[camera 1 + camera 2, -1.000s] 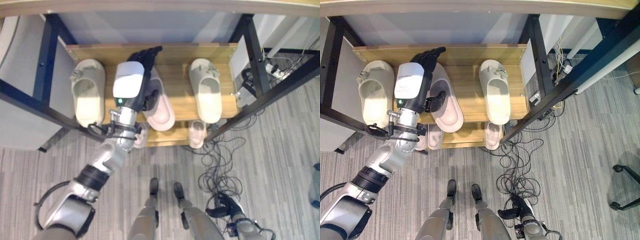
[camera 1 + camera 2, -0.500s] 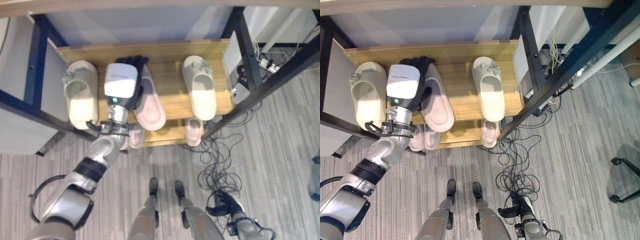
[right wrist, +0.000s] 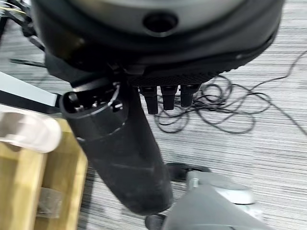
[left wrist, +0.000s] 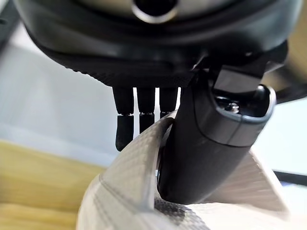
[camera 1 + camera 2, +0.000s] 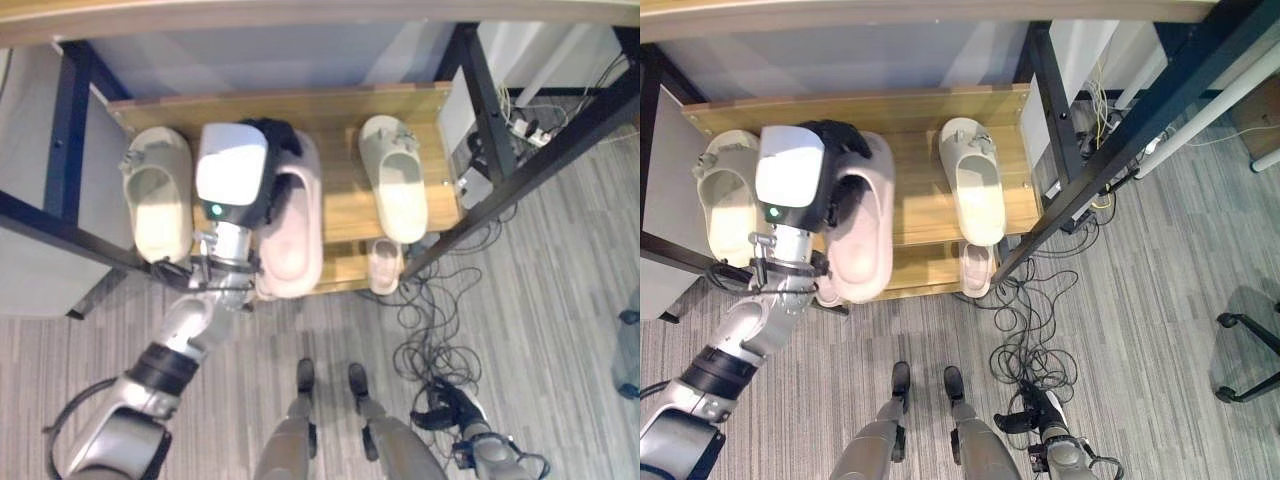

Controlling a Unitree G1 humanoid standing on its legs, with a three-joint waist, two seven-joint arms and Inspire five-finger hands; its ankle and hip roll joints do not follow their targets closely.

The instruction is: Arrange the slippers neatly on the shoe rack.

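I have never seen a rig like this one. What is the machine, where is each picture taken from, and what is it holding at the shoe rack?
This is a two-legged humanoid robot with silver-grey arms and dark robot hands. The two wide pictures come from a stereo camera on its head, looking down. The two close pictures come from cameras on its wrists.

Below stands a wooden shoe rack with a black frame. Its upper shelf carries two cream rubber slippers, one at the left and one at the right. Small pale slippers sit on the lower shelf.

The left robot hand is curled round a pale pink slipper, thumb and fingers pinching its strap. The right robot hand hangs over the grey floor, holding nothing.
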